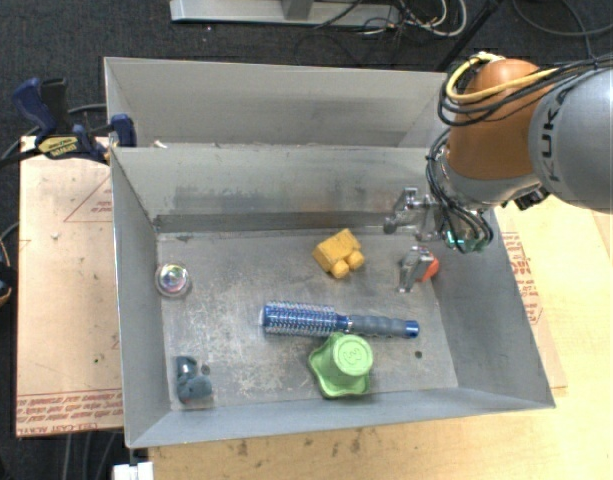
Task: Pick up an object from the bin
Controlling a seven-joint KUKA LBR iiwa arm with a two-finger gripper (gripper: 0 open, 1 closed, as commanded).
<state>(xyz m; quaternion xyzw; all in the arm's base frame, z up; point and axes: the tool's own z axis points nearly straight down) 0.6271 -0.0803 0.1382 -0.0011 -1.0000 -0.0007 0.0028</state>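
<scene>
My gripper (407,245) hangs over the right part of the bin floor, its two metal fingers (400,216) spread apart, open, with nothing between them. A small red bit (429,266) shows beside the nearer finger; I cannot tell whether it is a loose thing. A yellow toy block (338,253) lies just left of the gripper, apart from it. Below it a blue hairbrush (336,321) lies across the floor, its handle pointing right. A green round lid-like thing (343,365) touches the brush from the front.
A shiny round metal piece (172,280) sits by the left wall. A dark blue-grey object (193,380) lies in the front left corner. The arm with its orange cover comes in over the bin's right rim.
</scene>
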